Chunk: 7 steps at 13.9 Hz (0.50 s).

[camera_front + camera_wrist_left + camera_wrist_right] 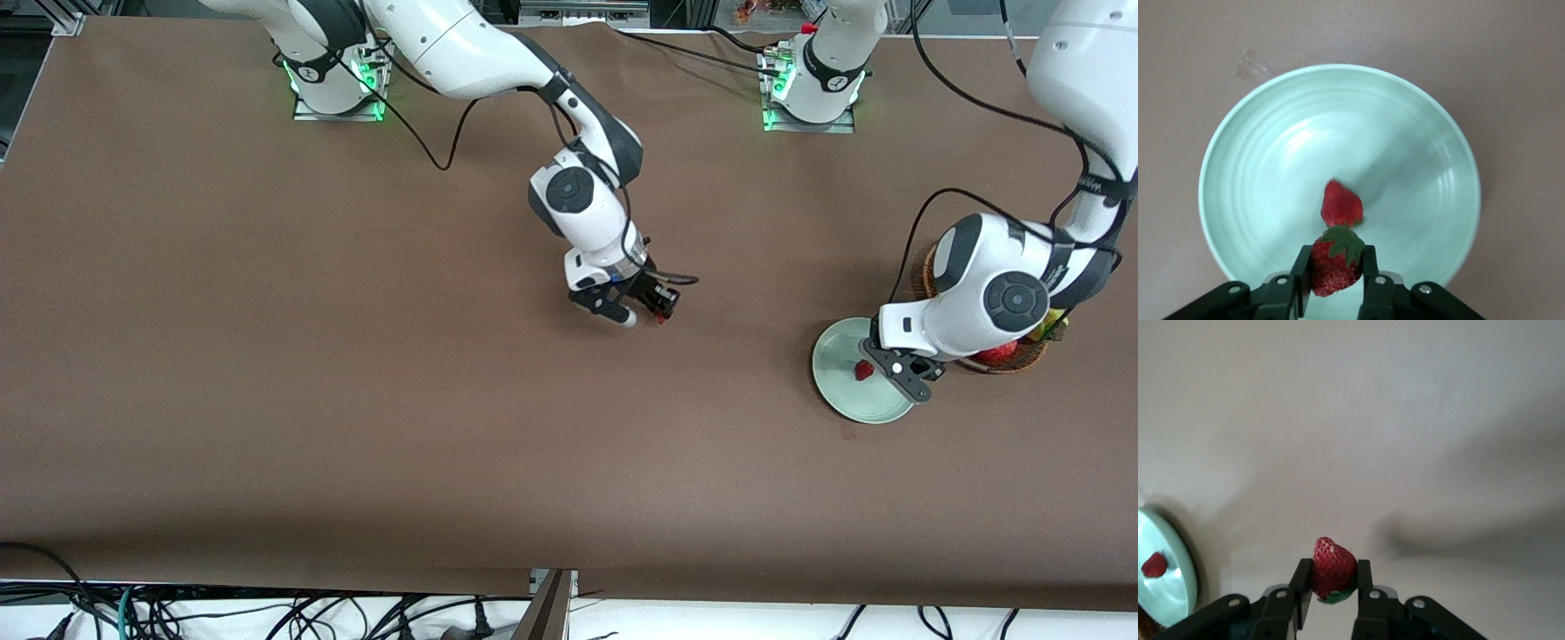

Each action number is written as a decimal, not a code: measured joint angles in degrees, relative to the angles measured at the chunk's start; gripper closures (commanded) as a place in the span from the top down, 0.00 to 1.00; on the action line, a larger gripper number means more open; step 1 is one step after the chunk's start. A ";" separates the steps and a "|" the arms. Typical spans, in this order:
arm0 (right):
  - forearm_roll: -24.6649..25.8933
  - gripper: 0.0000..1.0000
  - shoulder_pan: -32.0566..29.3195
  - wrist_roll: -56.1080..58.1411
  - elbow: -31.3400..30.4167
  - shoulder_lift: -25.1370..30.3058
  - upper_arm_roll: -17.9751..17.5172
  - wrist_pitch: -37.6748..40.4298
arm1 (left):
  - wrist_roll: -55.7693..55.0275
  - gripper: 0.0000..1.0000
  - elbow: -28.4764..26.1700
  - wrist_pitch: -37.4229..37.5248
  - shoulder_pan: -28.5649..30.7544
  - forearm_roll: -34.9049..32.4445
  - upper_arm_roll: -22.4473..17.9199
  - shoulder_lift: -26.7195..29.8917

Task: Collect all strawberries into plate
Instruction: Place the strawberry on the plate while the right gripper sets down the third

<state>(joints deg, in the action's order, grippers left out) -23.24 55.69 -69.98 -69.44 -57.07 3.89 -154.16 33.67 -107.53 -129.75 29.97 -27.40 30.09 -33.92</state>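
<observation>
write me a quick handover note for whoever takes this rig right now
Left gripper: shut on a strawberry, over the plate, not yet released.
Right gripper: shut on another strawberry, over bare table near the middle, well away from the plate.
Third strawberry already lies in the mint-green plate at the left arm's end of the table, beside the wicker basket.
Done: one berry plated.
Left: drop the left berry in, then carry the right one across to the plate and release it.

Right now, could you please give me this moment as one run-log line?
left gripper: holds strawberry over plate | one strawberry in plate | right gripper: holds strawberry over mid-table
</observation>
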 measured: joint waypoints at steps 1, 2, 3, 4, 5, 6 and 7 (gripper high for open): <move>0.00 0.83 1.45 -1.53 0.09 -0.78 0.45 -1.96 | 0.36 0.06 0.56 -0.29 0.03 -0.23 -0.05 -0.94; 0.01 0.87 2.67 -2.48 0.15 -1.68 1.00 -3.68 | 0.82 0.09 0.90 -0.39 0.19 -0.41 -0.15 -1.21; 0.01 0.95 3.34 -2.91 0.24 -2.46 1.44 -4.84 | 1.71 0.09 1.05 -0.53 0.42 -0.43 -0.26 -1.22; 0.01 0.99 3.46 -3.03 0.41 -2.83 1.85 -5.18 | 2.46 0.09 1.09 -0.77 0.67 -0.43 -0.45 -1.22; 0.00 0.99 3.25 -3.04 0.69 -2.79 2.54 -4.42 | 3.12 0.09 1.09 -0.93 0.82 -0.43 -0.82 -1.23; 0.01 0.99 2.74 -3.04 1.46 -2.63 3.39 -1.85 | 3.82 0.11 1.09 -1.09 0.98 -0.43 -1.10 -1.27; 0.01 0.99 1.81 -3.02 2.93 -2.25 4.28 2.12 | 4.12 0.18 1.09 -1.19 1.10 -0.43 -1.25 -1.33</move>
<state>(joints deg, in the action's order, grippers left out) -23.23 57.51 -73.00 -66.51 -59.33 8.17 -152.04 37.79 -106.43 -130.94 31.07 -27.83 28.84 -35.24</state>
